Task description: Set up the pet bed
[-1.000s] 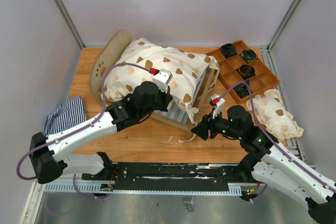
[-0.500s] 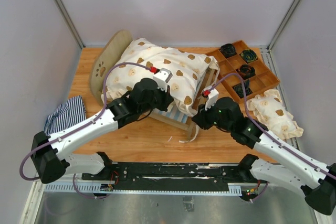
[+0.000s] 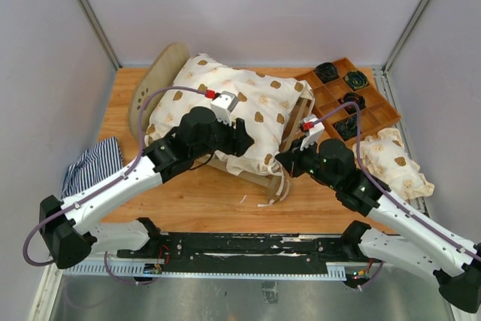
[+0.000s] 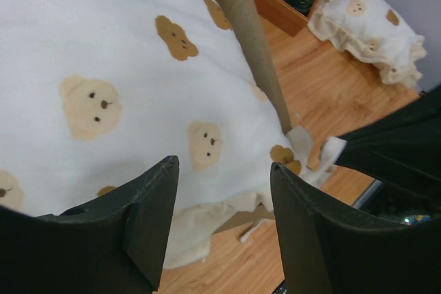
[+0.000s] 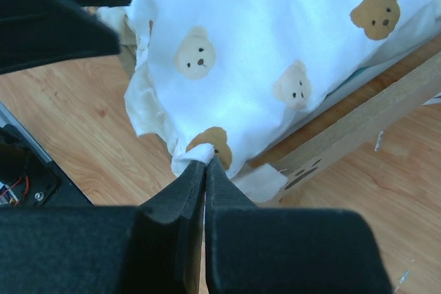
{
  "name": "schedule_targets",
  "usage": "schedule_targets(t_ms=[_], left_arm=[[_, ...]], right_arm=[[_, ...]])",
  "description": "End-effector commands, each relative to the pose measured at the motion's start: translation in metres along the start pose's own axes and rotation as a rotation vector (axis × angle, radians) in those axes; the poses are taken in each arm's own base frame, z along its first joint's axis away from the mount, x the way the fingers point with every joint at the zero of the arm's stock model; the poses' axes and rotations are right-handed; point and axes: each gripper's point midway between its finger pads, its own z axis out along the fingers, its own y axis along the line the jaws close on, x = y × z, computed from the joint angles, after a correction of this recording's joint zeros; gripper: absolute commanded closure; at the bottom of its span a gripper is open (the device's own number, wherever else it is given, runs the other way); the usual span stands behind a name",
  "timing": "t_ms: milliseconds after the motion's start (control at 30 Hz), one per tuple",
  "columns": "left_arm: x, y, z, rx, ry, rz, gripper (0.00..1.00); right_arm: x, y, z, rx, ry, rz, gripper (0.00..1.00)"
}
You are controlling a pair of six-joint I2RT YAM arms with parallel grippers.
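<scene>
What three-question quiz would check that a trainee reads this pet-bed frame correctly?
1. Fill in: the small ruffled bear-print pillow lies on the robot's ____ side of the light plywood pet bed.
2. True or false: the left gripper is shut on the white bear-print blanket.
3. What does the right gripper pinch? A the blanket's corner; B the pillow; C the bed's headboard.
Key: 1 right; 2 false, its jaws stand open over the blanket; 3 A.
</scene>
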Motion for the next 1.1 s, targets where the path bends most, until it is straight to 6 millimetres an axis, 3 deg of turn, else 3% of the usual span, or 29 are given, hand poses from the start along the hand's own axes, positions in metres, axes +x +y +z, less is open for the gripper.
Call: schedule_targets(t_ms=[0,133,267,667,733,800,867,933,1067], left_arm=[[0.013,-0.038,-0.01,0.213,0.008,-0.065,0.4],[0.047,-0.056,-0.002,0.278,0.081,-0.05,0.39],[0.071,-0.056,0.01,0.25,0.145,-0.027,0.37],[0.09,-0.038,0.045,0.096,0.155,-0.055,0.37],[0.089,-0.032,0.048,0.06,0.152,-0.041,0.51],[0.079,-0.022,0.044,0.011,0.122,-0.003,0.79],[0.061,-0.012,0.034,-0.035,0.057,0.035,0.94],[0.042,-0.004,0.024,-0.071,-0.011,0.087,1.0],[0.018,-0.001,0.016,-0.048,-0.033,0.204,1.0]], right_arm=[[-0.017,0.0,0.006,0.035,-0.043,0.024,1.0],[-0.02,-0.011,0.007,0.095,-0.061,0.027,1.0],[-0.023,-0.02,0.007,0.144,-0.073,0.037,1.0],[-0.028,-0.029,0.003,0.192,-0.101,0.056,1.0],[-0.028,-0.029,0.003,0.188,-0.1,0.05,1.0],[-0.03,-0.026,0.001,0.171,-0.102,0.038,1.0],[-0.03,-0.022,-0.001,0.145,-0.092,0.018,1.0],[-0.028,-0.017,-0.004,0.117,-0.064,0.001,1.0],[-0.023,0.004,-0.011,0.003,0.0,-0.014,1.0]])
